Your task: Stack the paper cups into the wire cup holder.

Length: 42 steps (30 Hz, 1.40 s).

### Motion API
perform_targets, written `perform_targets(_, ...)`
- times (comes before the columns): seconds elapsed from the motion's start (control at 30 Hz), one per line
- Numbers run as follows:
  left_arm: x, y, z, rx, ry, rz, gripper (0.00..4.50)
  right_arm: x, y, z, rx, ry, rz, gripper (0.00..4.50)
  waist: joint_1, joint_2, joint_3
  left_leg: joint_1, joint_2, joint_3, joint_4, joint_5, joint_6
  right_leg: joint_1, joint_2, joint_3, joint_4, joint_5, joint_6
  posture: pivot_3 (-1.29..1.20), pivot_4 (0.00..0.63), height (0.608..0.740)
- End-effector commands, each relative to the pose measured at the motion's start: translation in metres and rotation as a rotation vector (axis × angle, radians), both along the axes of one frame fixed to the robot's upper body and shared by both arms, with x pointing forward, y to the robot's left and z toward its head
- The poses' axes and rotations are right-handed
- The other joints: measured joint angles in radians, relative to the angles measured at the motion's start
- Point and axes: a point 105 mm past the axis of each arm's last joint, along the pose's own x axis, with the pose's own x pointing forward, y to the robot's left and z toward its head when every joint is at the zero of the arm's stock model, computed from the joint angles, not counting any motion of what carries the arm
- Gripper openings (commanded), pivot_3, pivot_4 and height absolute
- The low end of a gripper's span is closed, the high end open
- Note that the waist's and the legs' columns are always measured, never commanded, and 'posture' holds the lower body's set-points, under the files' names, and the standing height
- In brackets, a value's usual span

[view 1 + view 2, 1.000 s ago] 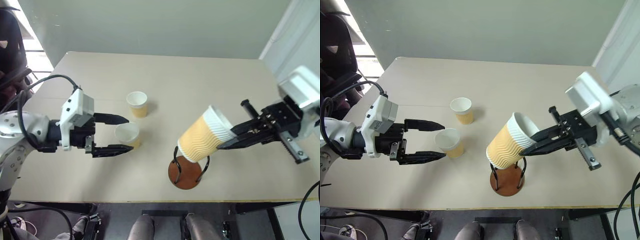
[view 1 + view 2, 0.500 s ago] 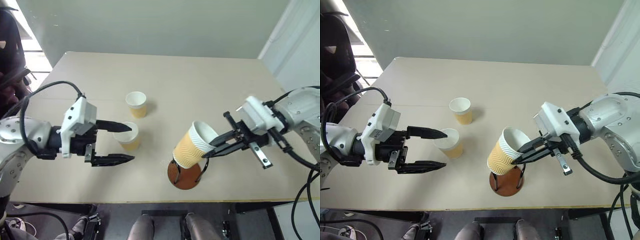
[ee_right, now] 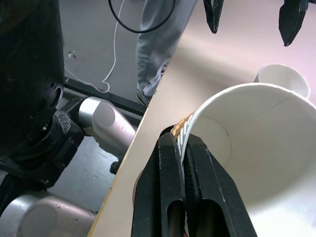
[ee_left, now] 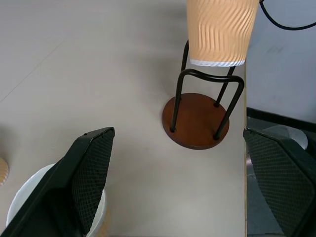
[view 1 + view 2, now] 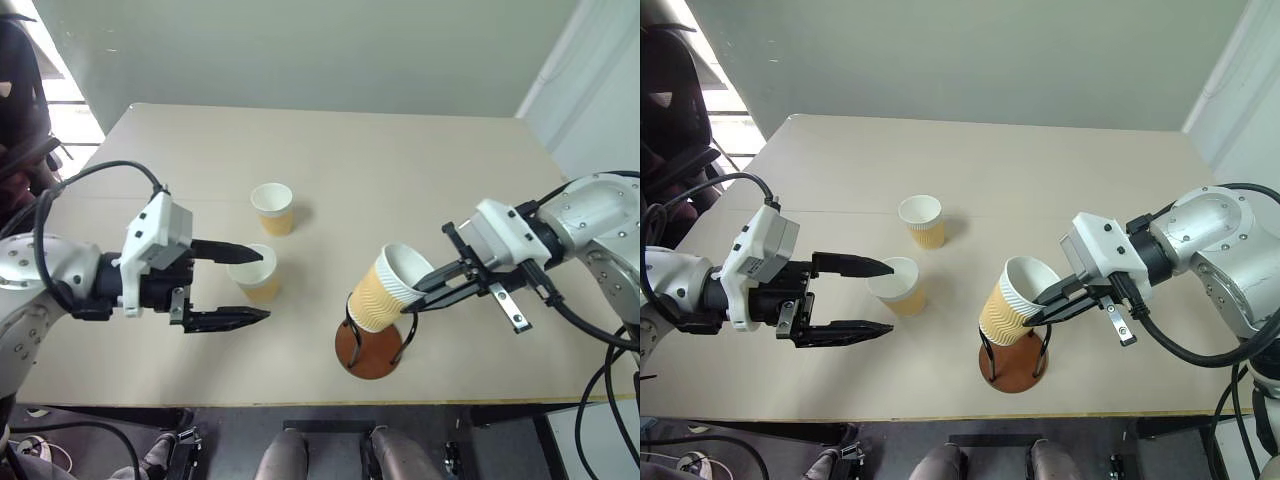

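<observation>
- My right gripper is clamped on the rim of a paper cup, one finger inside, one outside.
- A second cup stands on the table beyond.
- The left gripper hangs above, fingers spread.

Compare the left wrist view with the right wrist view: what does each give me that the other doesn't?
Left wrist view alone: the wire cup holder, with the held cup tilted above its loops, bottom not yet between them. Right wrist view alone: the right hand pinching that cup's rim, and its white inside. Both show the held cup, the nearer table cup and the tan table.
</observation>
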Motion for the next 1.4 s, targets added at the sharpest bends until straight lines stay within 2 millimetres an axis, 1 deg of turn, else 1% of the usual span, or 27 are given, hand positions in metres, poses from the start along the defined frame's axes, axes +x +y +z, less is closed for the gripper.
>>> perform_targets(0.03,-0.004,-0.001,0.011,0.008,-0.047,-0.008,4.50,-0.002,0.001,0.003,-0.009,-0.028,0.023,0.02,0.000,0.000,0.000,0.000,0.000,0.000,0.000,0.000,0.000,0.000,0.000,0.000,0.000,0.000,0.000,0.00,0.150,0.740)
perform_targets(0.37,-0.002,-0.001,0.012,0.010,-0.052,-0.005,4.50,-0.001,0.003,-0.005,-0.029,-0.037,0.023,0.02,0.000,0.000,0.000,0.000,0.000,0.000,0.000,0.000,0.000,0.000,0.000,0.000,0.000,0.000,0.000,0.00,0.150,0.740)
perform_targets(0.57,-0.001,0.001,0.013,0.013,-0.057,0.005,4.50,-0.001,0.000,-0.012,-0.055,-0.052,0.036,0.02,0.000,0.000,0.000,0.000,0.000,0.000,0.000,0.000,0.000,0.000,0.000,0.000,0.000,0.000,0.000,0.00,0.150,0.740)
perform_targets(0.9,-0.002,0.002,0.013,0.009,-0.063,0.015,4.50,0.003,-0.002,-0.015,-0.063,-0.080,0.030,0.02,0.000,0.000,0.000,0.000,0.000,0.000,0.000,0.000,0.000,0.000,0.000,0.000,0.000,0.000,0.000,0.00,0.150,0.740)
perform_targets(1.0,-0.002,0.001,0.013,0.008,-0.064,0.015,4.50,0.004,-0.002,-0.016,-0.066,-0.079,0.027,0.59,0.000,0.000,0.000,0.000,0.000,0.000,0.000,0.000,0.000,0.000,0.000,0.000,0.000,0.000,0.000,0.00,0.150,0.740)
perform_targets(1.17,-0.002,0.003,0.012,0.012,-0.064,0.016,4.50,0.006,-0.002,-0.017,-0.067,-0.080,0.021,2.28,0.000,0.000,0.000,0.000,0.000,0.000,0.000,0.000,0.000,0.000,0.000,0.000,0.000,0.000,0.000,0.00,0.150,0.740)
perform_targets(1.23,-0.002,0.003,0.012,0.014,-0.063,0.016,4.50,0.006,-0.003,-0.017,-0.068,-0.080,0.017,3.07,0.000,0.000,0.000,0.000,0.000,0.000,0.000,0.000,0.000,0.000,0.000,0.000,0.000,0.000,0.000,0.00,0.150,0.740)
perform_targets(1.27,-0.002,0.004,0.012,0.018,-0.063,0.017,4.50,0.008,-0.004,-0.016,-0.065,-0.085,0.009,3.35,0.000,0.000,0.000,0.000,0.000,0.000,0.000,0.000,0.000,0.000,0.000,0.000,0.000,0.000,0.000,0.00,0.150,0.740)
perform_targets(1.3,-0.001,0.005,0.011,0.027,-0.062,0.020,4.50,0.012,-0.005,-0.014,-0.062,-0.094,-0.010,3.78,0.000,0.000,0.000,0.000,0.000,0.000,0.000,0.000,0.000,0.000,0.000,0.000,0.000,0.000,0.000,0.00,0.150,0.740)
perform_targets(1.37,0.000,0.007,0.010,0.045,-0.062,0.024,4.50,0.021,-0.011,-0.010,-0.058,-0.117,-0.059,4.48,0.000,0.000,0.000,0.000,0.000,0.000,0.000,0.000,0.000,0.000,0.000,0.000,0.000,0.000,0.000,0.00,0.150,0.740)
perform_targets(1.4,0.001,0.008,0.010,0.049,-0.060,0.025,4.50,0.026,-0.015,-0.007,-0.056,-0.129,-0.088,4.48,0.000,0.000,0.000,0.000,0.000,0.000,0.000,0.000,0.000,0.000,0.000,0.000,0.000,0.000,0.000,0.00,0.150,0.740)
